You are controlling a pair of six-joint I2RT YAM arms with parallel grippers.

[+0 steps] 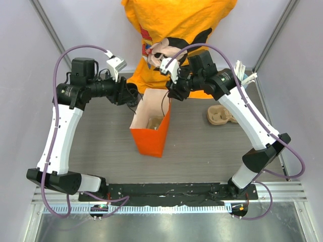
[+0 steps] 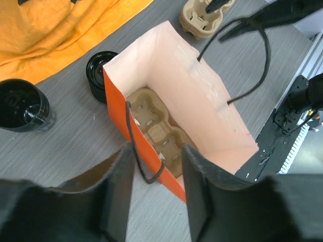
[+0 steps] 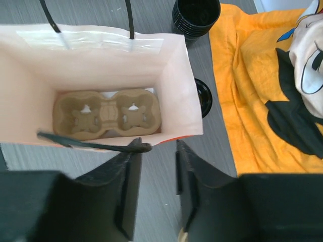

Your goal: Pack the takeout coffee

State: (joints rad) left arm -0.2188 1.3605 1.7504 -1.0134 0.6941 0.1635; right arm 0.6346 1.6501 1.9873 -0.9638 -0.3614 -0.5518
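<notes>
The grey bench [image 1: 202, 151] carries an open orange paper bag [image 1: 150, 141] at its middle and a cardboard cup carrier [image 1: 220, 115] to the right. Orange cloth [image 1: 176, 30] lies along the far edge. An open black cup [image 2: 99, 75] stands just beside the bag, with a black round stack [image 2: 22, 105] near it.

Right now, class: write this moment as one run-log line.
bag upright, open | carrier inside, empty | coffee cup beside bag | left tool open, astride handle | right tool open, by other handle

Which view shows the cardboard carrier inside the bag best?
Right wrist: it looks straight down on the carrier, both pockets visible. Left wrist shows it obliquely, partly behind the bag wall; top external only glimpses it.
</notes>
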